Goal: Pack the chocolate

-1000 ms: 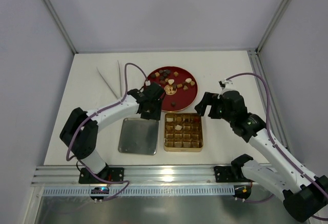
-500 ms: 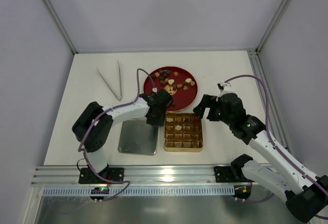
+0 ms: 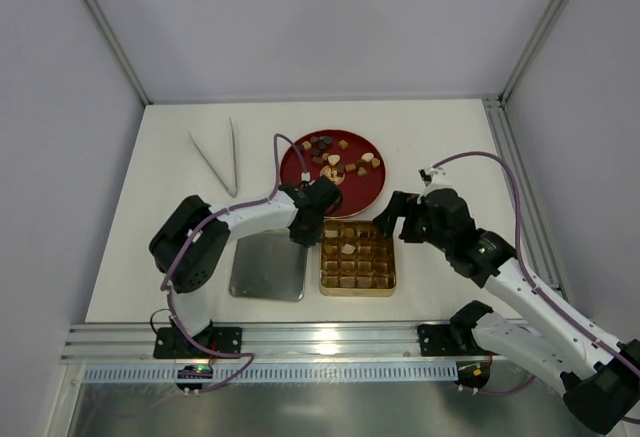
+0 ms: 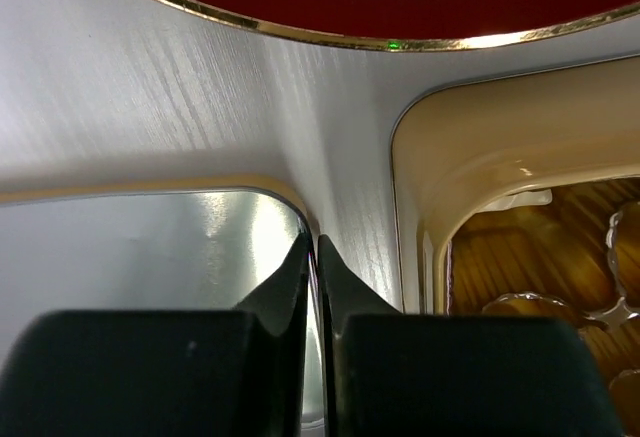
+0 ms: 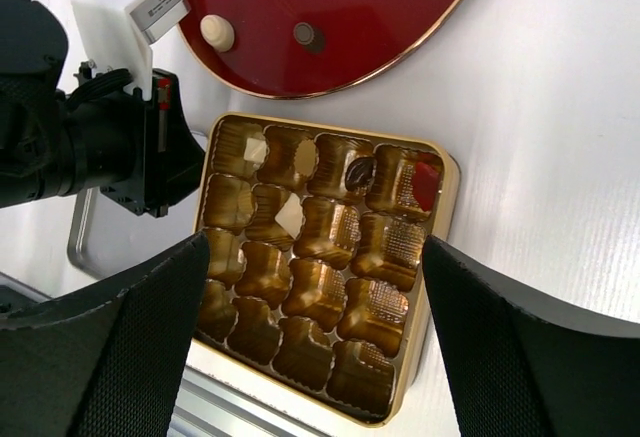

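Several pieces of chocolate lie on the round red plate. A few more sit in cells of the gold tin, among them a white piece and a dark one. My left gripper is low between the silver lid and the tin. It is shut, its fingertips pinching the lid's right rim near the far corner. My right gripper hangs open above the tin, holding nothing; from above it is at the tin's far right corner.
A pair of metal tongs lies at the back left of the white table. The plate's gold edge is just beyond the left fingertips. An aluminium rail runs along the near edge.
The left gripper came down from the plate's left edge to the gap between lid and tin and closed. The right gripper edged slightly nearer the tin.
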`<state>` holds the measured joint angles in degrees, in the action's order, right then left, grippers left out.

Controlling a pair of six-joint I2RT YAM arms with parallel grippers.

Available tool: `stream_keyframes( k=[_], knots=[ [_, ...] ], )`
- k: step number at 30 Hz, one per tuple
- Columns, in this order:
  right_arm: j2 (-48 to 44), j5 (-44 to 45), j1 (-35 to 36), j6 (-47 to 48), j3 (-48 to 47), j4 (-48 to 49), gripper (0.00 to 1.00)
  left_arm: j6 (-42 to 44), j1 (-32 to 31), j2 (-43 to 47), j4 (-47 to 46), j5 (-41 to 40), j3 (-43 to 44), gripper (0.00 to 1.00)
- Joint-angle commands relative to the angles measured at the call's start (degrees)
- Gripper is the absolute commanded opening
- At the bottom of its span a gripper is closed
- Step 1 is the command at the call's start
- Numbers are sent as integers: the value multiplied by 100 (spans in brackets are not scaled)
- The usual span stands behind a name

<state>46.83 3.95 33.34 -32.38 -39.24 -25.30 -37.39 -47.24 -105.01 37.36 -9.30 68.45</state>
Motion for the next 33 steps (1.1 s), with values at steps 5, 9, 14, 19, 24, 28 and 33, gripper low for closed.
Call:
stream_keyframes(
  k=[5,9,14,19,24,28,33],
  knots=[
    [19,-131,365,-479,154,674,83,214,145,288,394,-117,599,0],
    [194,-113,830,-716,224,1061,82,197,356,473,588,235,828,0],
    [599,71,1446,-1129,268,1615,81,100,610,517,605,648,872,0],
    [907,423,1842,-1271,101,1660,80,442,611,446,860,903,899,5],
    [872,555,1851,-1262,92,1590,80,609,515,394,790,912,732,21],
    [916,563,1851,-1244,84,1554,80,759,383,157,781,895,749,27],
    [872,651,1851,-1192,22,1467,80,900,330,-125,781,710,705,25]
  ],
)
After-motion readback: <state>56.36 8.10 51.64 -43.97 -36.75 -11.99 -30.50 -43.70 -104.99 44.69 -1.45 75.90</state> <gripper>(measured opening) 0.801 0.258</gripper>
